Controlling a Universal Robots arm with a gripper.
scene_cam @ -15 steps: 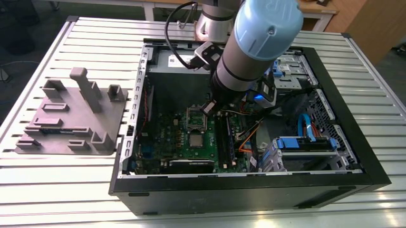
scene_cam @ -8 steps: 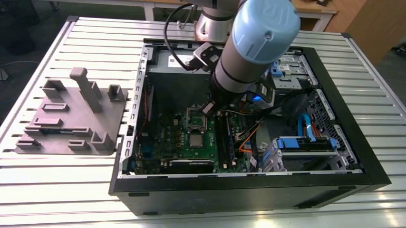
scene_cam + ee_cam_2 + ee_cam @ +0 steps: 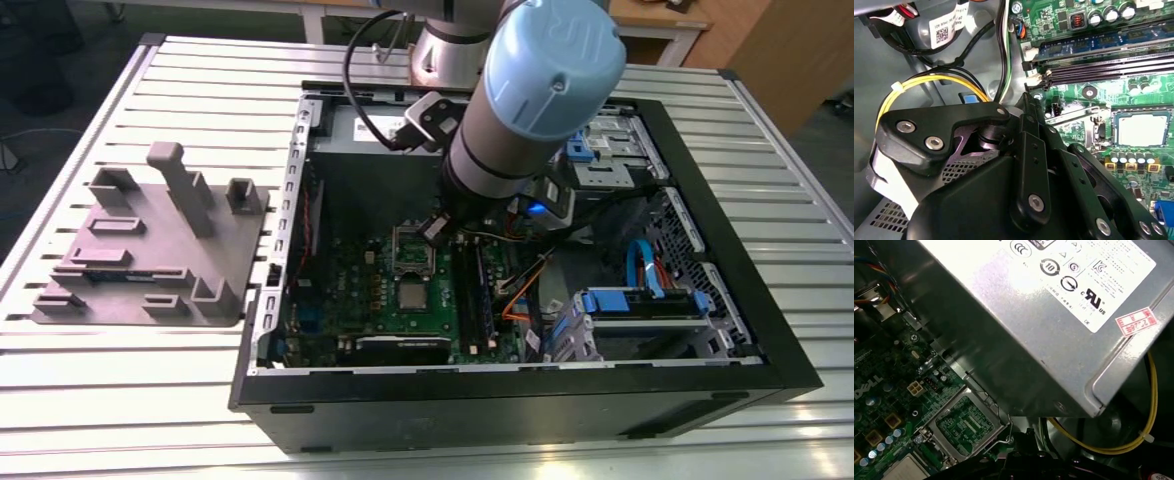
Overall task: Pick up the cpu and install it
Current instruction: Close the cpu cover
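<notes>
The cpu (image 3: pixel 416 297), a small silver square, lies flat in its socket on the green motherboard (image 3: pixel 360 290) inside the open computer case. In the second wrist view the cpu (image 3: pixel 1140 129) shows as a bright square inside a dark rim. The socket's metal frame (image 3: pixel 412 250) stands hinged open just behind it; in the first wrist view the frame (image 3: pixel 965 422) is open too, with a corner of the cpu (image 3: pixel 904 471) beside it. My gripper (image 3: pixel 441 229) hangs low in the case over the open frame, a little apart from the cpu. Its black linkage (image 3: pixel 1034 165) points toward the memory slots.
A grey plastic tray (image 3: pixel 147 250) with upright blocks lies on the slatted table at the exterior view's left. The power supply box (image 3: pixel 1044 315) is close by the wrist, with yellow cables (image 3: pixel 939 82) near it. Memory slots (image 3: pixel 1104 65) and blue drive brackets (image 3: pixel 643 300) lie to the right of the socket in the exterior view.
</notes>
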